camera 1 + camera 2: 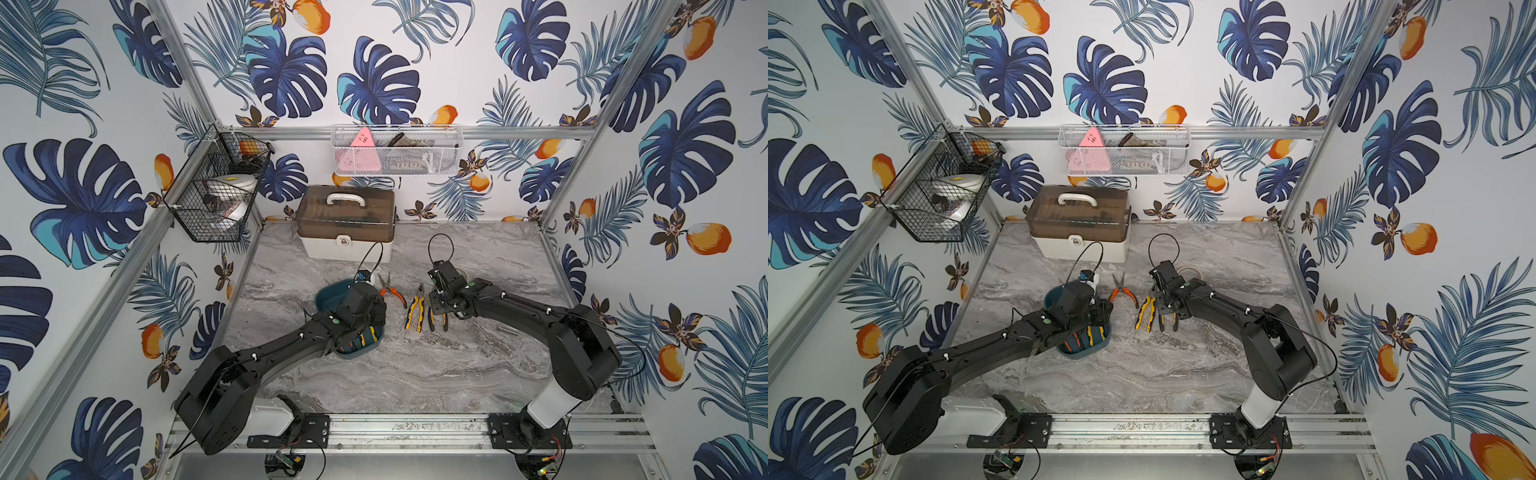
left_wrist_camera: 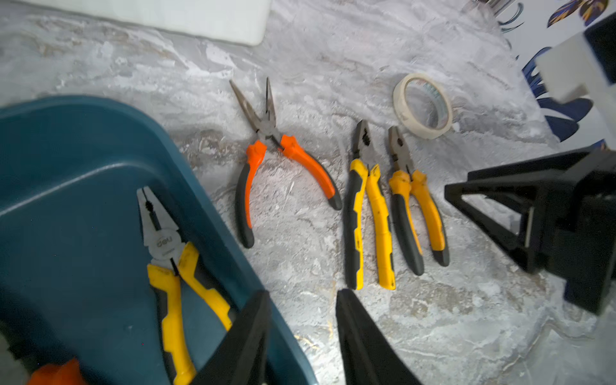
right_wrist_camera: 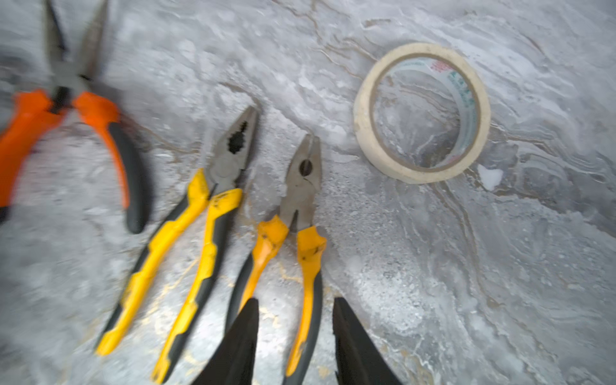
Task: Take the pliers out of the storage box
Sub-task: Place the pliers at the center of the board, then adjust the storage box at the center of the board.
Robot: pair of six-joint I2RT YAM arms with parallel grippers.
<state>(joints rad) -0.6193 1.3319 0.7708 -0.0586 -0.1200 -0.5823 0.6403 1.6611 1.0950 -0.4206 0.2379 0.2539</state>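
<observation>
ARMS – qty 2. My L arm [image 1: 282,353] runs from the front rail diagonally inward. Its forearm crosses the near end of the storage box [image 1: 326,293], wrist above it. My R arm [image 1: 519,307] is bent at the elbow, forearm aimed toward centre, wrist tipped down over the worktop [image 1: 415,374].

HANDS – qty 2.
- L hand [image 2: 301,295]: fingers partly apart, nothing btwn them. One finger is over the box rim, the other over bare worktop.
- R hand [image 3: 296,300]: fingers partly apart, straddling one handle of the amber pliers [image 3: 301,180] w/o pinching it. Gaps show either side.

PLIERS – qty 5.
- On worktop, 3, in a row beside the box, noses toward the back wall:
  - long-nose pliers [image 2: 265,128], orange/black, handles spread
  - yellow pliers [image 2: 378,213], yellow/black
  - amber pliers, amber/black, at the far end of the row from the box
- In box, 2:
  - boxed pliers [image 2: 165,243], yellow/black, lying on the box floor
  - orange handle [image 2: 56,373], only its end in view

MISC.
- Tape roll [image 3: 361,126]: qty 1, flat on worktop near the amber pliers' nose, not touching.
- White case [image 1: 347,245] w/ brown lid: qty 1, at back of worktop.
- Wall baskets, qty 2: black wire basket [image 1: 195,203], white mesh basket [image 1: 440,160].
</observation>
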